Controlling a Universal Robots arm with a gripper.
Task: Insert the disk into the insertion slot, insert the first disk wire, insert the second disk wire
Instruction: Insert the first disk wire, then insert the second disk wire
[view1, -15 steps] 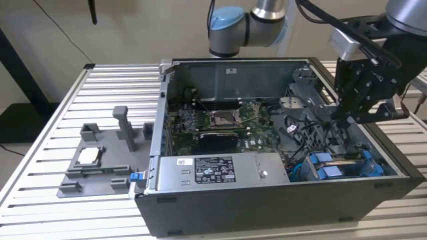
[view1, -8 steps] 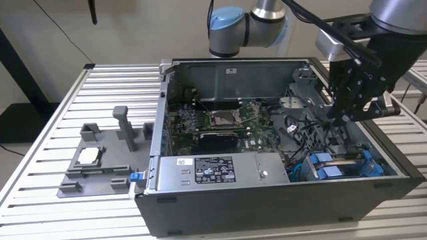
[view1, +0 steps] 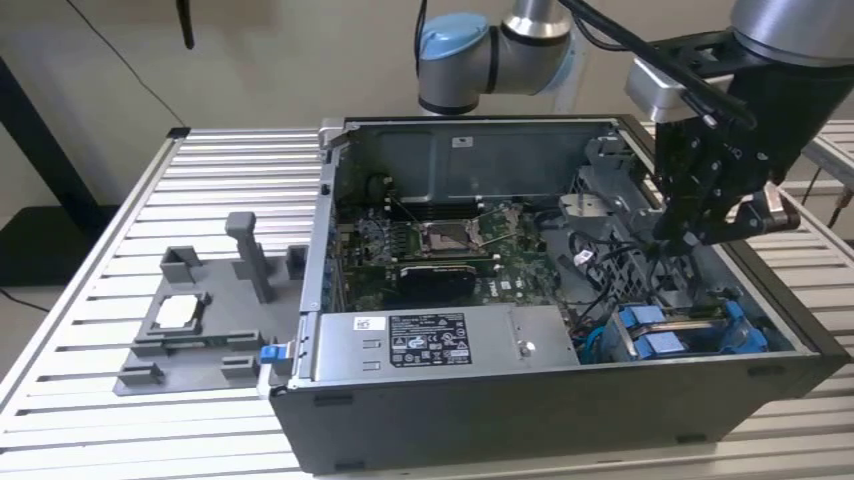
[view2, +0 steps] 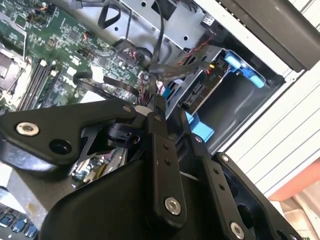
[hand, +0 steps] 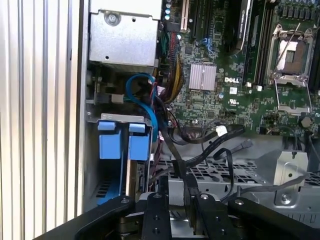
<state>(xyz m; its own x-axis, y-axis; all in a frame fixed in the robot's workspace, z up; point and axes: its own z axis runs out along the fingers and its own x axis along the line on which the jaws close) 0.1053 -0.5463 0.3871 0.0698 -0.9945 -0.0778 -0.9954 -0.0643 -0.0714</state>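
Note:
The disk (view1: 678, 335) lies in its blue carrier (hand: 120, 145) inside the insertion slot (view1: 763, 345), the dark metal cage at the case's front corner on the exterior view's right. Its connector end (view2: 196, 95) faces the inside of the case. My gripper (view1: 671, 240) hangs inside the open case just above and behind the disk. In both wrist views its fingers (hand: 163, 197) are closed on a black disk wire (hand: 176, 162) that trails up towards the motherboard. A bundle of other dark wires (view2: 150, 70) hangs right in front of the fingertips.
The open computer case (view1: 534, 400) rests on a slatted metal table (view1: 160, 420). Inside are the motherboard (view1: 441, 245), a grey labelled power-supply box (view1: 427, 340) and a silver cage (hand: 120, 40). A grey fixture tray (view1: 200, 320) sits on the exterior view's left.

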